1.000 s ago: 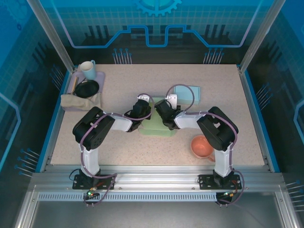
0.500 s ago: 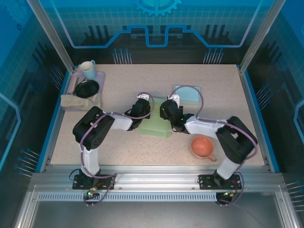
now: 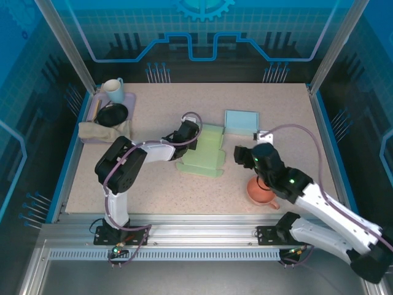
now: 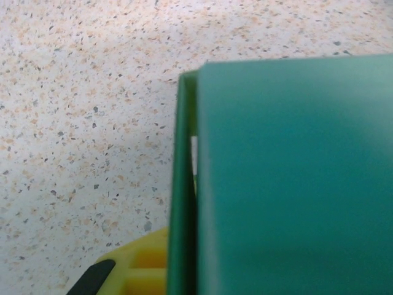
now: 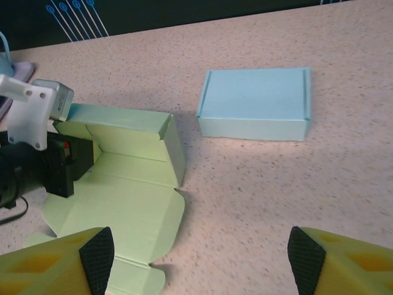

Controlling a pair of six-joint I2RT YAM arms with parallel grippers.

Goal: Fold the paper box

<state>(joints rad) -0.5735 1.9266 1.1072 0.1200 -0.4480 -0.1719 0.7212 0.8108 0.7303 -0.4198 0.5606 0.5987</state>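
so, by count: one green paper box (image 3: 206,153), one closed blue box (image 3: 241,121), one orange cup (image 3: 256,192), and one tray (image 3: 132,98) carrying one mug (image 3: 113,90), one black bowl (image 3: 112,114) and one cloth (image 3: 101,131). two tools work over the bench (image 3: 288,110).

the green paper box lies near the middle of the bench, partly folded, with its left and far walls standing and its near flaps flat. the blue box sits just beyond it to the far right, apart from it. the orange cup is at the near right. the tray is at the far left corner.

the left tool (image 3: 191,134) is at the left wall of the green paper box with its jaws closed tight on that wall; in the left wrist view the green panel runs right up against one yellow finger (image 4: 144,267). the right tool (image 3: 238,156) hangs just right of the box with its jaws spread wide and nothing between them; its two fingers (image 5: 67,258) frame bare bench and the box's near flap.

a second ago both tools met at the box, the right one narrower and pressed in at its middle. since then the right arm (image 3: 319,203) has drawn back to the near right, over the cup, and its tool has widened. the left tool has kept its place and tightened slightly. the box has stayed about where it was.
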